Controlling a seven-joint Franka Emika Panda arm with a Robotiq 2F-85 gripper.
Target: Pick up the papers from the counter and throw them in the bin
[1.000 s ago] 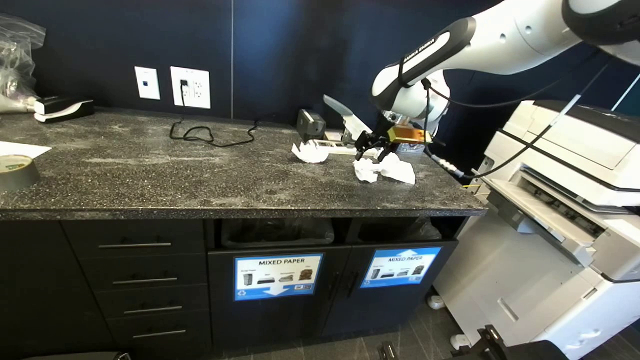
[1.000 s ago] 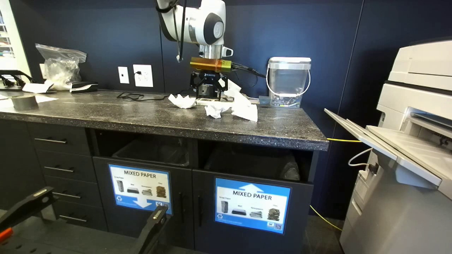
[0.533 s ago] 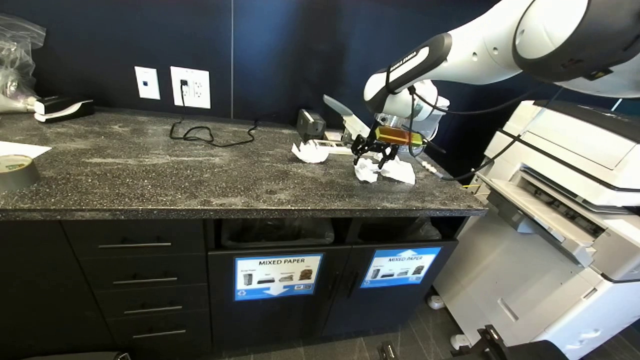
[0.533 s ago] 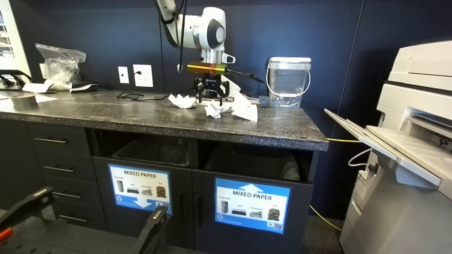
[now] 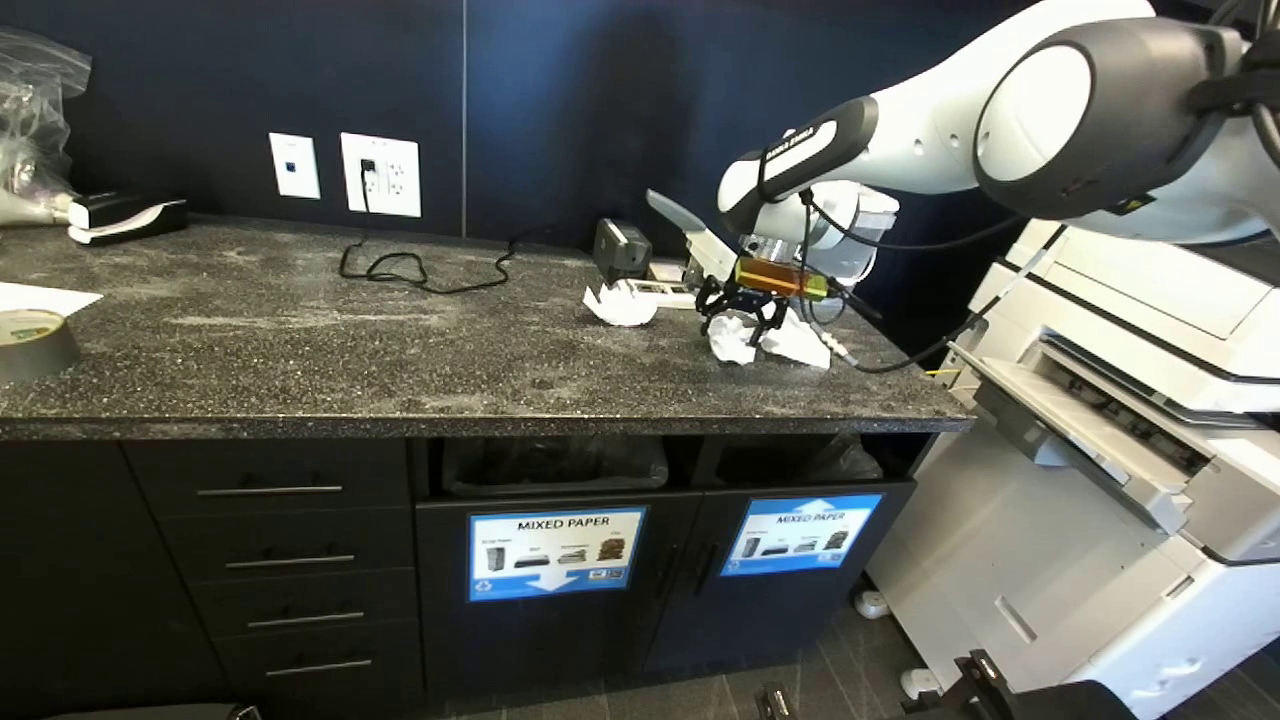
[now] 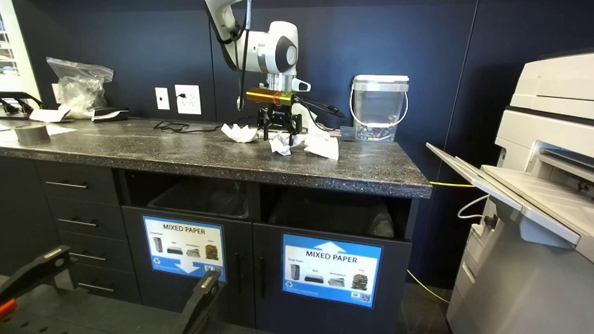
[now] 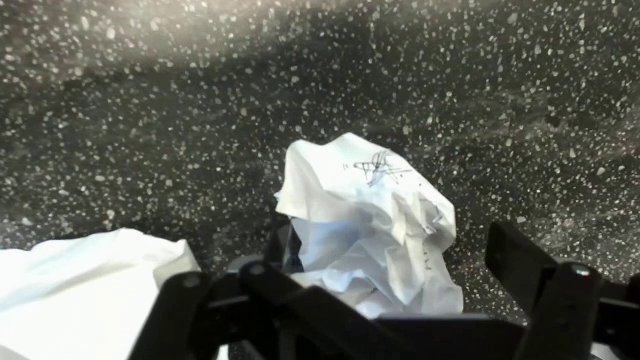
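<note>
The gripper (image 6: 278, 139) is released, its fingers (image 7: 517, 260) spread wide to either side of the crumpled paper (image 7: 372, 215), which lies on the counter (image 5: 300, 360). In the wrist view the finger at right stands apart from it, a strip of speckled stone showing between; the finger at left is close beside its edge, and whether they touch cannot be told. In both exterior views the fingertips hang low; whether they meet the stone is unclear.

The larger paper (image 6: 323, 146) lies just beside the crumpled one, so the finger nearer the printer (image 5: 1090, 480) stands in a narrow gap between the two. The cupped paper (image 5: 622, 308) sits on the gripper's other side, apart from the fingers. A white lever tool (image 5: 712, 250) is close behind the gripper, and the bucket (image 6: 378, 104) stands behind the larger paper, near the counter's end.

In front, a strip of bare stone runs from the papers to the counter's edge, with the bin (image 6: 394, 264) below. The end edge is near the larger paper, the printer beyond it. The other way, a long stretch of stone reaches from the cupped paper to the tape (image 5: 35, 345), the cable (image 5: 425, 280) along its back.
</note>
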